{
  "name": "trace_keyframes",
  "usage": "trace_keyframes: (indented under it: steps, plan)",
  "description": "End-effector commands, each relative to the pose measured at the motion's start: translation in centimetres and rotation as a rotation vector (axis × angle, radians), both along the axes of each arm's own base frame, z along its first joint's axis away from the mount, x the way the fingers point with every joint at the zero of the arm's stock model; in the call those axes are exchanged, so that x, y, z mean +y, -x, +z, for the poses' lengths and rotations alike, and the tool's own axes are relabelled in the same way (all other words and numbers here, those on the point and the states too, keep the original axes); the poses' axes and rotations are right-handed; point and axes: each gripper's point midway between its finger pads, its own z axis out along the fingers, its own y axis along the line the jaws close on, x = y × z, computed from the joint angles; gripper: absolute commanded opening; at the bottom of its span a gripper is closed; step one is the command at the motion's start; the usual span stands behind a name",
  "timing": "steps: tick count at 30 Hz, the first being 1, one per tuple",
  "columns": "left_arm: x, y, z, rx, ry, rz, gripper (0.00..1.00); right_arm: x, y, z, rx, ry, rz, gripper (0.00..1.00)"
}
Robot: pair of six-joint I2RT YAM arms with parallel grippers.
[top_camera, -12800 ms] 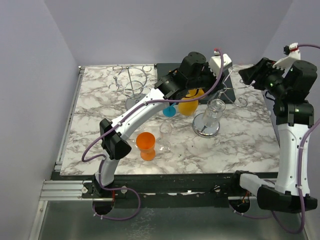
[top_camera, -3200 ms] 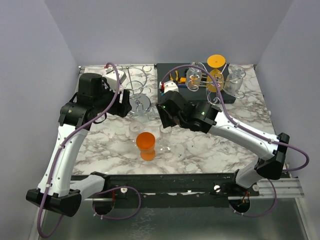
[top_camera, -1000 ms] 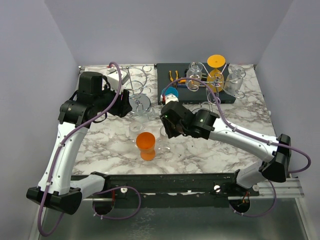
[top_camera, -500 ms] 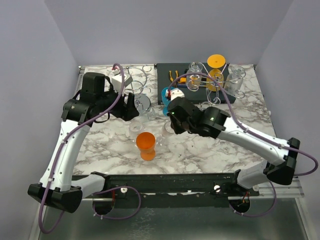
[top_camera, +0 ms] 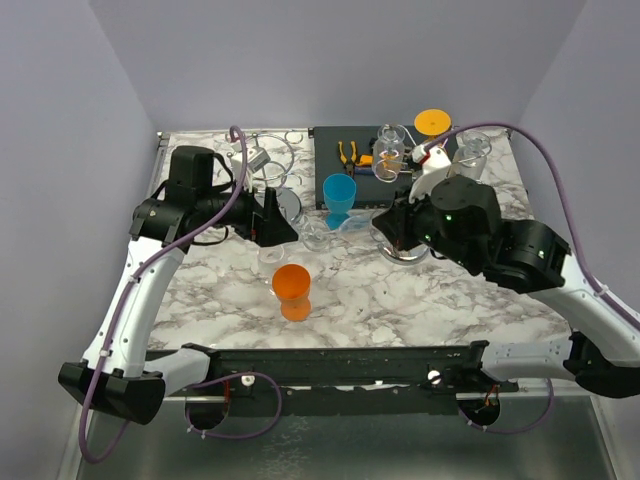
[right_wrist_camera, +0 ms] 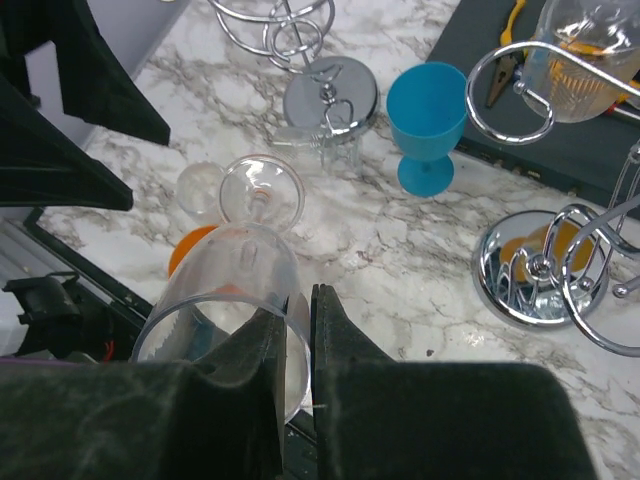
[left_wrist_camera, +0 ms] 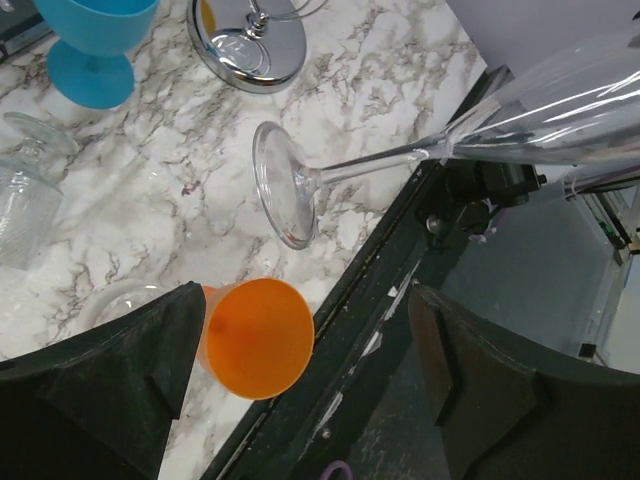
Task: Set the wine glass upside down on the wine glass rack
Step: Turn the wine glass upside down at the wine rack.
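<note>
A clear wine glass (right_wrist_camera: 225,300) hangs on its side above the table, and my right gripper (right_wrist_camera: 300,300) is shut on its rim. Its foot (right_wrist_camera: 260,190) points away from that gripper. The top view shows the glass (top_camera: 335,230) left of the right gripper (top_camera: 375,225). Its stem and foot (left_wrist_camera: 285,185) cross the left wrist view. My left gripper (left_wrist_camera: 310,310) is open and holds nothing; it hovers (top_camera: 278,218) just left of the glass. The wine glass rack (top_camera: 430,150) at the back right carries clear and orange glasses, with its chrome base (right_wrist_camera: 535,270) nearby.
A blue glass (top_camera: 339,195) stands mid-table. An orange glass (top_camera: 291,285) sits nearer the front edge. A second wire rack (top_camera: 262,160) with a chrome base (right_wrist_camera: 330,100) stands back left, a clear ribbed glass (right_wrist_camera: 320,140) lying beside it. Pliers (top_camera: 348,152) lie on a dark mat.
My right gripper shut on the clear glass's rim, lifted it and drew back to the right. My left gripper opened wide and swung slightly right.
</note>
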Motion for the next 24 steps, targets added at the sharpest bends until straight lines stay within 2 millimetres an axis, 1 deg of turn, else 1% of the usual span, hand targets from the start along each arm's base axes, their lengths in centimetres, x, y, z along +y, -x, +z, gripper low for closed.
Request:
trace_keyframes:
  steps: [1, 6, 10, 12, 14, 17, 19, 20, 22, 24]
  plan:
    - [-0.8, 1.1, 1.1, 0.015, 0.088, -0.024, 0.9, 0.0, 0.2, 4.5, -0.117, -0.166, 0.026, 0.0]
    - [-1.0, 0.4, 0.6, 0.044, 0.102, -0.002, 0.84, 1.2, 0.2, 5.9, -0.154, -0.221, 0.069, 0.01]
    - [-1.3, -0.5, 1.1, 0.035, 0.12, 0.008, 0.78, 2.0, 0.1, 6.3, -0.165, -0.242, 0.089, 0.01]
    - [-1.4, -1.1, 1.3, 0.026, 0.123, 0.014, 0.73, 2.4, 0.2, 6.6, -0.172, -0.26, 0.106, 0.01]
    - [-1.4, -1.6, 1.3, 0.012, 0.116, 0.025, 0.67, 2.6, 0.2, 6.6, -0.175, -0.267, 0.113, 0.01]
    - [-1.4, -1.8, 1.4, -0.014, 0.107, 0.016, 0.58, 2.7, 0.3, 6.5, -0.175, -0.274, 0.117, 0.01]
    - [-1.4, -1.8, 1.5, -0.026, 0.106, 0.008, 0.44, 2.7, 0.4, 6.5, -0.179, -0.281, 0.12, 0.01]
    - [-1.4, -1.8, 1.6, -0.033, 0.107, 0.003, 0.32, 2.6, 0.4, 6.4, -0.18, -0.285, 0.121, 0.01]
    - [-1.4, -1.9, 1.8, -0.042, 0.106, -0.001, 0.14, 2.6, 0.4, 6.0, -0.177, -0.285, 0.12, 0.01]
    - [-1.3, -2.2, 2.1, -0.064, 0.098, 0.005, 0.01, 2.8, 0.4, 5.3, -0.168, -0.276, 0.125, 0.01]
